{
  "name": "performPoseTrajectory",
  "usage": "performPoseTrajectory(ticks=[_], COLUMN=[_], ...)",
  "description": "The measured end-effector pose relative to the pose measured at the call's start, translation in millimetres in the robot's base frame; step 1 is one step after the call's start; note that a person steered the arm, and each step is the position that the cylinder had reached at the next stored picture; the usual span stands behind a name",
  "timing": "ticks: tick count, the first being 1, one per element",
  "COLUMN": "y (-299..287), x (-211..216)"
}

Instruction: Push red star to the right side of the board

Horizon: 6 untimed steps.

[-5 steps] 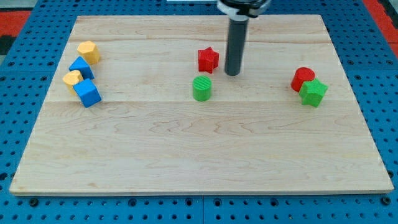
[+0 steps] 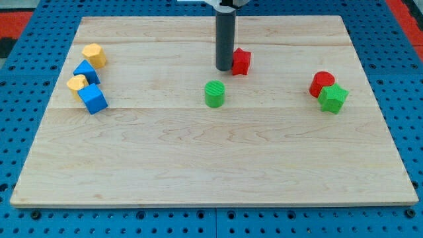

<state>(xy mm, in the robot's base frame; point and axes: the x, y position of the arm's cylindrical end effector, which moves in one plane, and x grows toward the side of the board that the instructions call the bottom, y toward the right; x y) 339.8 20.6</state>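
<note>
Pushing rightward, my tip (image 2: 223,69) touching red star's (image 2: 240,61) left side; no gripper here, keep contact centered, steering above the red cylinder (image 2: 322,83).

A pale wooden board (image 2: 198,165) lies on a blue pegboard table (image 2: 13,99). At the left of the frame sits a tight cluster — yellow block (image 2: 94,55), blue block (image 2: 86,71), a second yellow block (image 2: 76,83), a second blue block (image 2: 92,98). Near the centre stands a green cylinder (image 2: 214,94). At the right, a red cylinder (image 2: 322,83) touches a green star (image 2: 333,98).
</note>
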Motion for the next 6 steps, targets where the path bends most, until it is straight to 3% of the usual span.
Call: performPoseTrajectory(ticks=[4,6], y=[20,88], x=[-31,-26])
